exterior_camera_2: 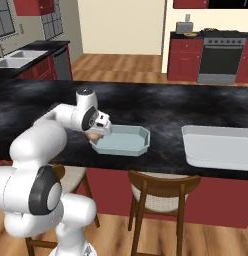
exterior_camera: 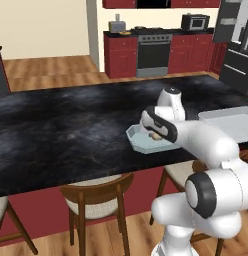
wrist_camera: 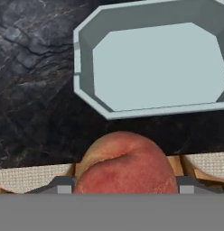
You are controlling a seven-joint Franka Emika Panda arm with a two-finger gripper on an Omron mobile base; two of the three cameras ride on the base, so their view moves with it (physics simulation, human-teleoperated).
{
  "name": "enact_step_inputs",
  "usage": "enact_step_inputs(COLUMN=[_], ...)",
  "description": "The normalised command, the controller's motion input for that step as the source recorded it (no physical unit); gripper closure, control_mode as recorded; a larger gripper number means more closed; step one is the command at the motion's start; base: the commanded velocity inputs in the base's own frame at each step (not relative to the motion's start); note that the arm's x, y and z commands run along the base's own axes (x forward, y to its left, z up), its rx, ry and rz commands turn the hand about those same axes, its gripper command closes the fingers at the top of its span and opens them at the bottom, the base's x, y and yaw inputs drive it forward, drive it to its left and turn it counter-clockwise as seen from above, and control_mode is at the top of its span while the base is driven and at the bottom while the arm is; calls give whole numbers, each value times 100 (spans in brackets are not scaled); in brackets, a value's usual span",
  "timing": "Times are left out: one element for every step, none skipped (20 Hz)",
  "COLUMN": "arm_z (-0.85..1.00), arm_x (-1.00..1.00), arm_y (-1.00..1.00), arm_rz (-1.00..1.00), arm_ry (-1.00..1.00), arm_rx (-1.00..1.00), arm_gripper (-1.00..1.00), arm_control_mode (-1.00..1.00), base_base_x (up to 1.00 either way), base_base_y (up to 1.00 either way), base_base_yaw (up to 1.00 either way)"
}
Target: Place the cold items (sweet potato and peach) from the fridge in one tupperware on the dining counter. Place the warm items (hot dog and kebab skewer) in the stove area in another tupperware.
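Left base view gives me the long black marble dining counter running across the frame, with the red cabinets and the stove against the far wall and the dark fridge at the right. From the right base view I can see the sink at the far left, a wide pale tray lying on the counter's right part, and a wooden chair tucked under the near edge. My white arm reaches forward over that near edge. Smaller, just past the hand, sits the light blue octagonal tupperware, empty inside, resting on the marble close to the counter's edge; the tray is well apart from it. Smallest of all is the peach, reddish with a yellow shoulder, which I see in the hand view gripped between the two fingers of the gripper, the jaws clamped on its sides. The fruit hangs just short of the tupperware's near rim, over the counter edge and a cushioned chair seat below.
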Motion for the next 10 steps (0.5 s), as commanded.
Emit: enact_step_inputs(arm_z=[-37, -36, -38, -38, -38, -40, -40, -40, -40, -38], arm_x=[57, 54, 54, 54, 54, 52, 52, 55, 56, 54], arm_y=[0, 0, -1, 0, 0, 0, 0, 0, 0, 0], arm_rz=[0, 0, 0, 0, 0, 0, 0, 0, 0, 0], arm_ry=[0, 0, 0, 0, 0, 0, 0, 0, 0, 0], arm_rx=[0, 0, 0, 0, 0, 0, 0, 0, 0, 0], arm_gripper=[100, 100, 100, 100, 100, 100, 100, 100, 100, 100], arm_control_mode=[-100, -100, -100, -100, -100, -100, -100, -100, -100, -100], base_base_x=[0, 0, 0, 0, 0, 0, 0, 0, 0, 0], base_base_y=[0, 0, 0, 0, 0, 0, 0, 0, 0, 0], base_base_yaw=[0, 0, 0, 0, 0, 0, 0, 0, 0, 0])
